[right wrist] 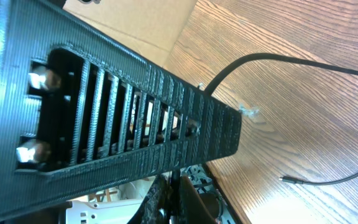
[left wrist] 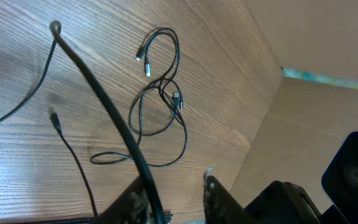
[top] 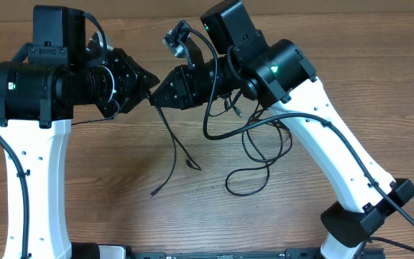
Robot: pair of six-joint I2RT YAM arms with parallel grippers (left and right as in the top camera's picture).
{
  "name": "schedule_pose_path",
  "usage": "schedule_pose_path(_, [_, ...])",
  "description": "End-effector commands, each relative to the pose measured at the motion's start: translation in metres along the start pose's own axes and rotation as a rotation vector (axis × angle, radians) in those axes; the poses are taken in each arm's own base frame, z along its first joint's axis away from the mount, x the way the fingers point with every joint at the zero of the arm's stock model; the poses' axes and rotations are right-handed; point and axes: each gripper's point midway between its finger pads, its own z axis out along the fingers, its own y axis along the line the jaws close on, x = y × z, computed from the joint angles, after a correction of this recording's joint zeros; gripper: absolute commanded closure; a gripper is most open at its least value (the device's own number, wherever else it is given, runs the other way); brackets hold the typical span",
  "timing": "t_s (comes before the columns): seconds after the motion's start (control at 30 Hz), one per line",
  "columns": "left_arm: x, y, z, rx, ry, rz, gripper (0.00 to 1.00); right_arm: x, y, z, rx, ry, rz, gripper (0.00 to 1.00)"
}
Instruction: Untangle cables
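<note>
On the table (left wrist: 241,56), cables (left wrist: 176,98) sprawl in loops.

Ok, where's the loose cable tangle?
Overhead, the tangle lies on the table right of centre, beside the right arm, clear of the hanging strand.

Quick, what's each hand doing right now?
Left hand: open, thin black cable passing between its fingers.
Right hand: closed, apparently on that cable.

Overhead looks straight down on the whole tabletop (top: 121,165). Left wrist looks past the left end effector (left wrist: 176,193) at cables (left wrist: 160,106) overhead also shows. Right wrist sits tight against the left end effector.
</note>
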Motion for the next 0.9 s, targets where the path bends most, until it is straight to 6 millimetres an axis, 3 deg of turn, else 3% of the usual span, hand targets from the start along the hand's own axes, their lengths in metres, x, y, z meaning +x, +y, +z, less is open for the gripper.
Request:
schedule_pose_path(0.0, [0.001, -0.002, -0.001, 0.013, 0.009, -0.004, 0.77, -0.002, 0.016, -0.009, -0.030, -0.020, -0.047, 0.96])
schedule_pose_path(0.07, [0.001, -0.001, -0.001, 0.012, 0.008, -0.004, 0.80, -0.002, 0.016, -0.009, -0.030, -0.020, -0.047, 0.96])
schedule_pose_path(0.17, [-0.002, 0.001, -0.001, -0.004, -0.012, -0.005, 0.95, -0.002, 0.016, -0.009, -0.030, -0.019, -0.047, 0.96])
schedule_pose_path(0.43, [-0.010, 0.006, -0.001, -0.035, -0.057, 0.011, 0.96, -0.002, 0.007, -0.009, 0.016, -0.029, -0.032, 0.95])
schedule_pose_path(0.53, [-0.014, -0.001, -0.004, -0.010, -0.079, 0.057, 0.96, -0.003, -0.023, -0.015, 0.166, -0.055, 0.019, 0.63])
schedule_pose_path(0.6, [-0.018, -0.011, -0.010, 0.022, -0.110, 0.133, 0.96, -0.001, -0.052, -0.024, 0.311, -0.071, 0.069, 0.36])
schedule_pose_path(0.7, [-0.022, -0.028, -0.024, 0.070, -0.163, 0.246, 0.96, 0.007, -0.088, -0.043, 0.492, -0.074, 0.135, 0.13])
schedule_pose_path(0.73, [-0.024, -0.041, -0.035, 0.103, -0.202, 0.323, 0.96, 0.012, -0.103, -0.054, 0.566, -0.069, 0.167, 0.00])
schedule_pose_path(0.87, [-0.024, -0.058, -0.054, 0.145, -0.262, 0.441, 0.96, 0.017, -0.115, -0.066, 0.603, -0.062, 0.213, 0.00])
